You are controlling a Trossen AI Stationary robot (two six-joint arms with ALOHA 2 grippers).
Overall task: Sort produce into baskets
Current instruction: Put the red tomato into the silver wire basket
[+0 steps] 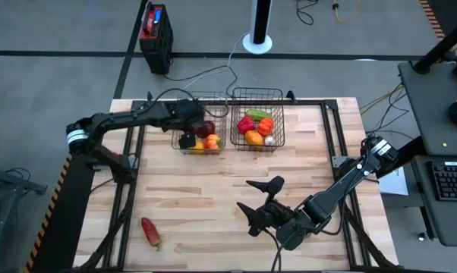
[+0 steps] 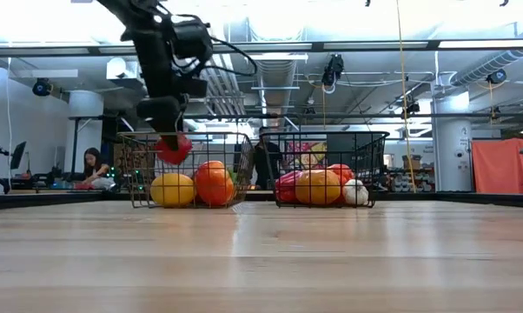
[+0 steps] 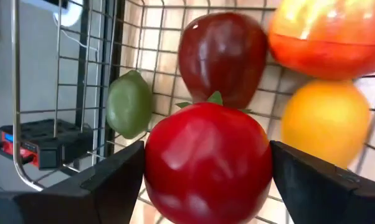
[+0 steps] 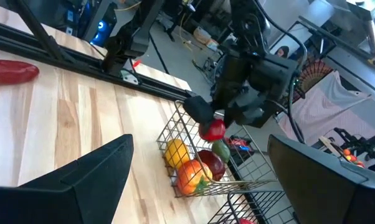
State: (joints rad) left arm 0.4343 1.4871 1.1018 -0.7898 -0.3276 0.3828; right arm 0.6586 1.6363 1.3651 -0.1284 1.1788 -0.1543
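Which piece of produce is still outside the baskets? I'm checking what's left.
The red pepper lying alone on the table's near-left part; all other pieces except the red tomato in the left claw are in the two baskets.

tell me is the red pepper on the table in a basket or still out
Out. The long red pepper lies alone on the bare wooden table, far from both dark wire mesh baskets.

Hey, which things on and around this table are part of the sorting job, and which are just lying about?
Part of the job:
- left basket with fruit
- right basket with vegetables
- red tomato between the left claw's fingers, above the left basket
- red pepper alone on the table

Just lying about:
- black and red box on the floor
- white stand
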